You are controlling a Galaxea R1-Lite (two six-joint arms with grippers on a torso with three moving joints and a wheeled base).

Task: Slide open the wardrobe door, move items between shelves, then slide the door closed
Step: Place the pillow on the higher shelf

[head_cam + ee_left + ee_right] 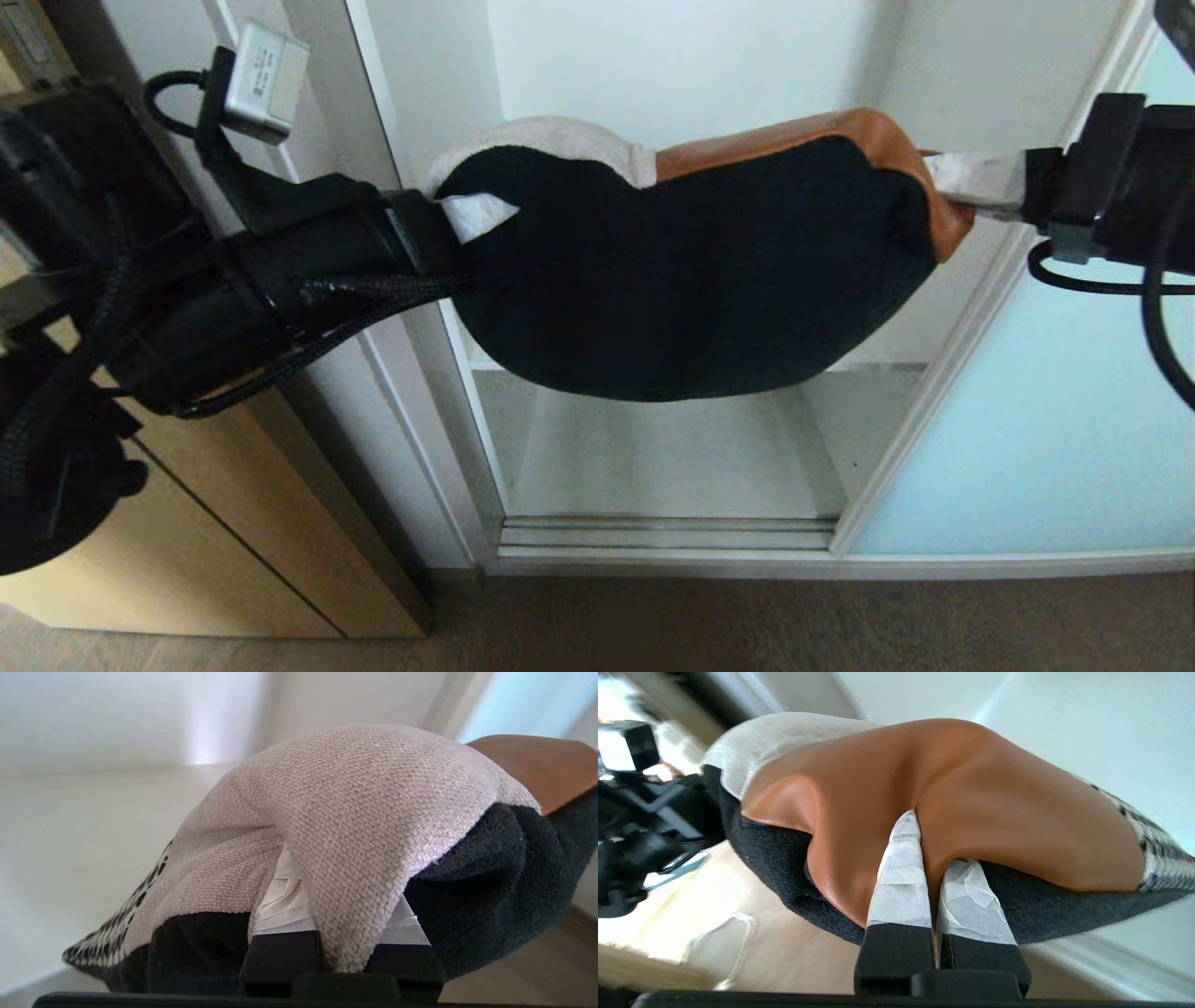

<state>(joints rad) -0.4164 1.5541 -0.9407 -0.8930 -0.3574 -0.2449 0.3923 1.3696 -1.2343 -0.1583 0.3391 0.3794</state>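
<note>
Hanging before the open wardrobe (653, 84), the cushion (691, 280) is clamped in both grippers' jaws.

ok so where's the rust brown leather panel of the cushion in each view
Head view: the leather panel caps the cushion's upper right corner, by the right gripper.
Left wrist view: far right edge, behind the cream fabric.
Right wrist view: centre, pinched by the right gripper.
Shared landmark: the cream fabric.
</note>
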